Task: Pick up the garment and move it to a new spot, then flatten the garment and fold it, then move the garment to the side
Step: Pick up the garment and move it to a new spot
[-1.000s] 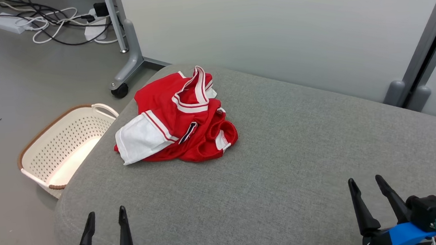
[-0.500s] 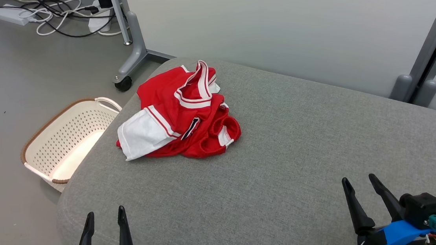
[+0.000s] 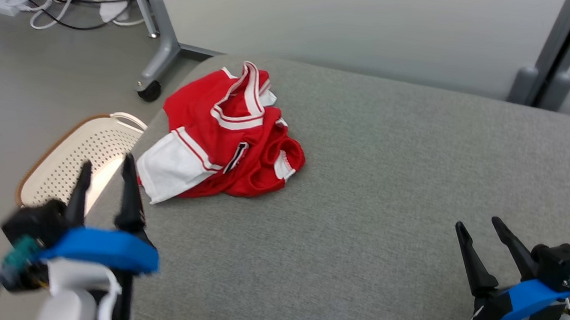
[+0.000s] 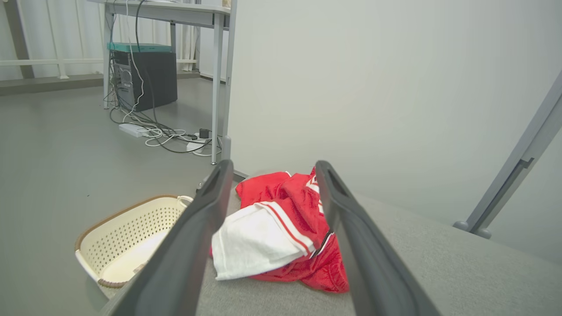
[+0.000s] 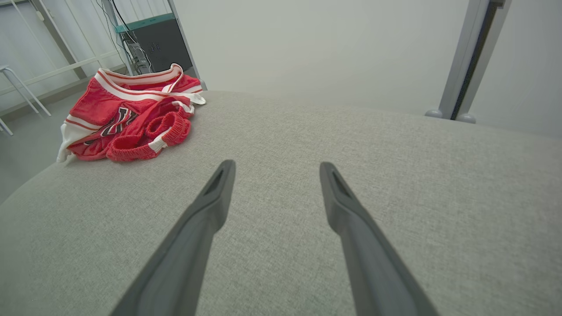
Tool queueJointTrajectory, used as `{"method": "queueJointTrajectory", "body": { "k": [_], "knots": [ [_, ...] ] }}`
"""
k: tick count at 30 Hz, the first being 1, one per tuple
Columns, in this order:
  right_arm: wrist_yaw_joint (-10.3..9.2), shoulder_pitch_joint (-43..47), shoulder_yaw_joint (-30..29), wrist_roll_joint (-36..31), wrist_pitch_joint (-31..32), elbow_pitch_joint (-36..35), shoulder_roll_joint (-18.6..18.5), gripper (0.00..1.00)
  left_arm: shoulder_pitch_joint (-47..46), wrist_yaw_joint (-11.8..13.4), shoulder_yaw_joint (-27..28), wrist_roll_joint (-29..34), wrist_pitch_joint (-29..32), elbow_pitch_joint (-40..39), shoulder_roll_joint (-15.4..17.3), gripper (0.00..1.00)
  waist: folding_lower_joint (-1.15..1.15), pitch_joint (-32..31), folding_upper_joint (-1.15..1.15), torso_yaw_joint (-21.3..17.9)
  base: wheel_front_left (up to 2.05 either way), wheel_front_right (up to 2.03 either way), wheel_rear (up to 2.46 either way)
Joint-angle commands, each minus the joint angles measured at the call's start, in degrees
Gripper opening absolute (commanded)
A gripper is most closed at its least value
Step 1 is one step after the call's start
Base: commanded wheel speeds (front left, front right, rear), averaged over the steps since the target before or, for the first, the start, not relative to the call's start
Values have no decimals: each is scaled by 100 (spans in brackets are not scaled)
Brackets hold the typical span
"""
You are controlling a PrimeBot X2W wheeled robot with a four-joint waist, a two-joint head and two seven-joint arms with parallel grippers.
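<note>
One pincer of mine, the left gripper (image 3: 108, 162), has lifted from the frame's lower left to mid-left, jaws spread and empty, probably starting its reach for the crumpled red garment (image 3: 221, 134) at upper centre on the grey cushion (image 3: 371, 199).

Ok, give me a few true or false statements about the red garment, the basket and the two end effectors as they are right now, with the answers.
1. The red and white garment lies crumpled on the grey cushion. True.
2. The left end effector is shut on the garment. False: its jaws stand open and it is apart from the cloth.
3. The perforated basket stands on the floor beside the cushion. True.
4. The right end effector hangs over the basket. False: it is open above bare cushion, far from both basket and garment.
</note>
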Motion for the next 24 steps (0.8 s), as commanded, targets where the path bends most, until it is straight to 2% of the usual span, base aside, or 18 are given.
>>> {"method": "queueJointTrajectory", "body": {
  "k": [1,5,11,17,24],
  "knots": [
    [2,-115,7,-61,47,-94,-32,100,-392,-38,124,-173,304,108,94,100,0,130,0,-57,0,0,0],
    [3,-213,37,-146,175,-296,-31,100,-1232,-68,406,-573,1093,402,342,100,0,487,0,-278,0,0,0],
    [3,-419,17,-287,348,-627,-29,100,-1977,-93,830,-1142,1796,759,596,100,0,1046,0,-648,0,0,0],
    [3,-664,-87,-447,483,-995,-31,100,-2348,-124,1154,-1492,2669,878,1248,100,0,1801,0,-1243,0,0,0],
    [2,-804,-241,-615,641,-1398,-28,100,-2377,9,1425,-1823,3355,955,1668,100,0,2523,0,-1689,0,0,0]
  ]
}}
